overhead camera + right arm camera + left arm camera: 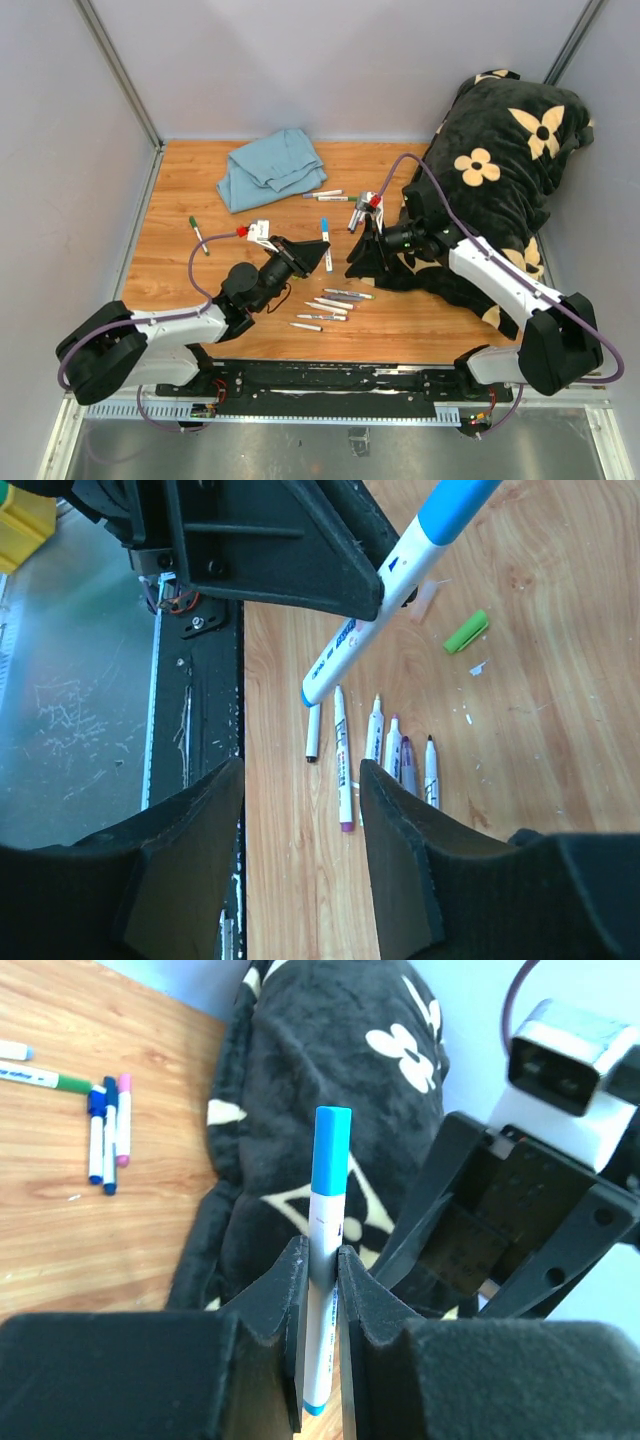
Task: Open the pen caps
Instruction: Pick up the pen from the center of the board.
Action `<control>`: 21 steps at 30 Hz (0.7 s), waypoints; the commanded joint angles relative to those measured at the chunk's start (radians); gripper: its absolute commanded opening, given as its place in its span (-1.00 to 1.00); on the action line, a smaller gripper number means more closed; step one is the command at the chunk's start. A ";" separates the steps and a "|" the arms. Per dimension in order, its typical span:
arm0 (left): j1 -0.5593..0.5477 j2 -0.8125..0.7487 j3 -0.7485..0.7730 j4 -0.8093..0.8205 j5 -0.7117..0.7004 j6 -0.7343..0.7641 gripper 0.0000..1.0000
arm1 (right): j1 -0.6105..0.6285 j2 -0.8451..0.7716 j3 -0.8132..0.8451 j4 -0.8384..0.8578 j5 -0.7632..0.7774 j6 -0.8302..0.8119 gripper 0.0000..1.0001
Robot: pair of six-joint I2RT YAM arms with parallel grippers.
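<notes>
My left gripper [321,1262] is shut on a white marker [322,1330] that stands upright between its pads, its light-blue pen cap [331,1150] sticking out above them. In the right wrist view that marker [385,585] slants across the top with the cap [455,505] still on. My right gripper [300,780] is open with nothing between its fingers, just below and apart from the marker. From above, the left gripper [320,253] and right gripper [358,264] face each other at mid-table. A loose green cap [466,631] lies on the wood.
Several uncapped markers [390,745] lie in a row near the front edge. More capped markers [108,1130] lie farther back, and a green-capped one [199,234] at the left. A blue cloth [270,167] lies at the back, a black flowered pillow [500,170] at the right.
</notes>
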 commanded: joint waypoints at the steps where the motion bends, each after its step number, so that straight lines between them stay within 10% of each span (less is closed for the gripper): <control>1: -0.049 0.043 0.033 0.149 -0.120 0.014 -0.99 | -0.033 0.003 -0.047 0.167 -0.044 0.175 0.07; 21: -0.192 0.208 0.080 0.361 -0.259 0.032 -0.99 | -0.025 -0.022 -0.185 0.526 0.015 0.518 -0.28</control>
